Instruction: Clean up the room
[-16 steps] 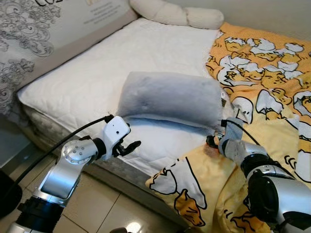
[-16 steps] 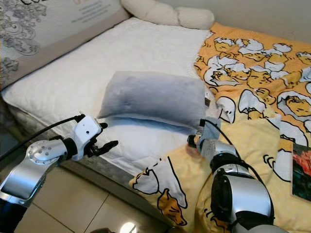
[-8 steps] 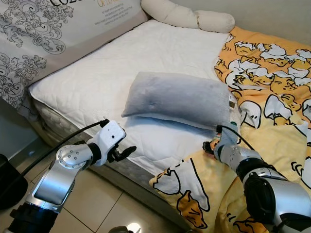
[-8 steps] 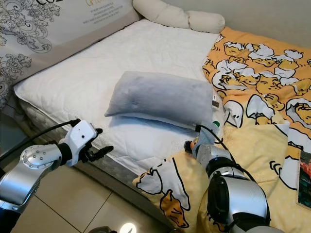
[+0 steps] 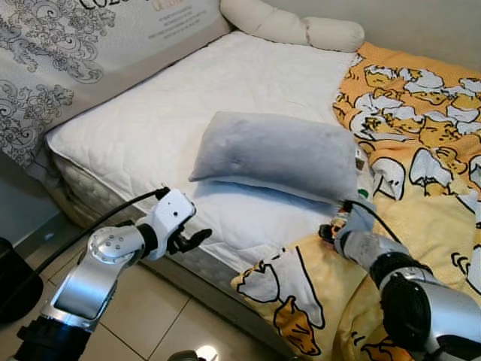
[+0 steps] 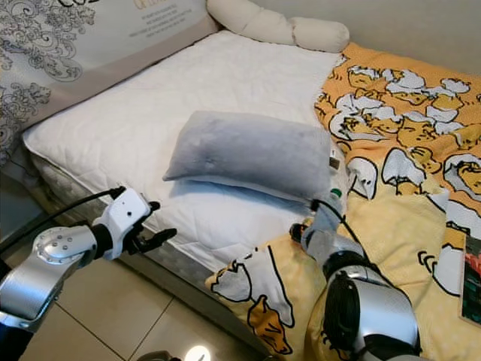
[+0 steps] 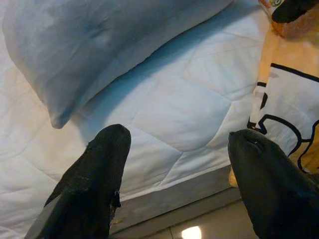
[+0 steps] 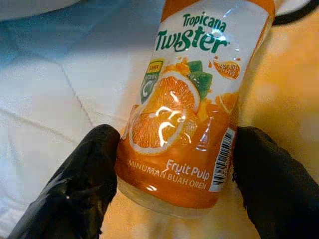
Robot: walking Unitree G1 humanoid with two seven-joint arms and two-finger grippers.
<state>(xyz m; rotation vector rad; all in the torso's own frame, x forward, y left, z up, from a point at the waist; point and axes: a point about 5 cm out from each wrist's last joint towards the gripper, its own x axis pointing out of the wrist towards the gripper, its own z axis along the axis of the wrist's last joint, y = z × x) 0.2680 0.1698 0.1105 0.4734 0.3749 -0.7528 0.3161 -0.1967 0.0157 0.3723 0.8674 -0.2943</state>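
An orange Tropicana Twister juice bottle [image 8: 194, 109] lies on the white mattress [image 5: 225, 90] at the edge of the yellow duck-print blanket [image 5: 421, 113]. My right gripper [image 8: 177, 137] is shut on it, one black finger pressed against each side of the bottle's lower half. From the head camera, that right gripper [image 5: 331, 229] sits just in front of the grey pillow [image 5: 278, 154]. My left gripper [image 5: 197, 237] hovers open at the bed's front edge, holding nothing. The left wrist view shows its fingers [image 7: 94, 169] spread wide over the quilted mattress below the pillow.
A white bolster pillow [image 5: 293, 26] lies at the head of the bed. A patterned padded panel [image 5: 60, 60] runs along the left side. A book [image 6: 473, 278] rests on the blanket at far right. Tiled floor [image 5: 150, 316] and a dark object [image 5: 11, 278] lie below.
The camera shifted early on, so the bed sits lower and further right in the picture. My left gripper dropped slightly toward the bed edge. The right gripper stays on the bottle.
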